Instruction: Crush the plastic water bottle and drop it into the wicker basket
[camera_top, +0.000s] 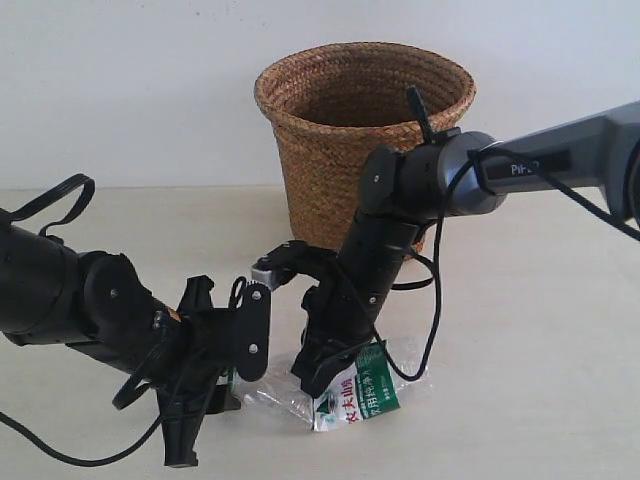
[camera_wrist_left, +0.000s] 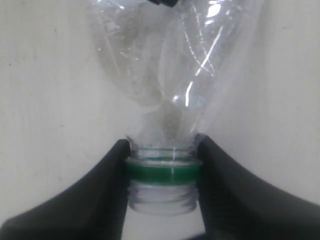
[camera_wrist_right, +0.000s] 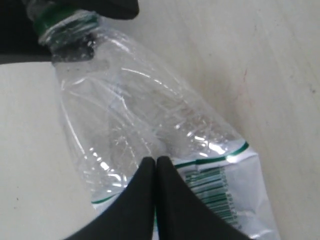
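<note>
The plastic water bottle lies on the table in front of the wicker basket, its clear body creased and flattened. No cap shows on it, only a green neck ring and a bare threaded mouth. My left gripper is shut on the neck, one black finger on each side of the ring. My right gripper comes down at the white-and-green label, its fingers almost touching with a sliver of pinched bottle between them. In the exterior view the left gripper is at the bottle's left end and the right gripper at its middle.
The basket's rim stands upright behind the right arm, close to the wall. Black cables hang from both arms near the bottle. The pale table runs on to the right and front.
</note>
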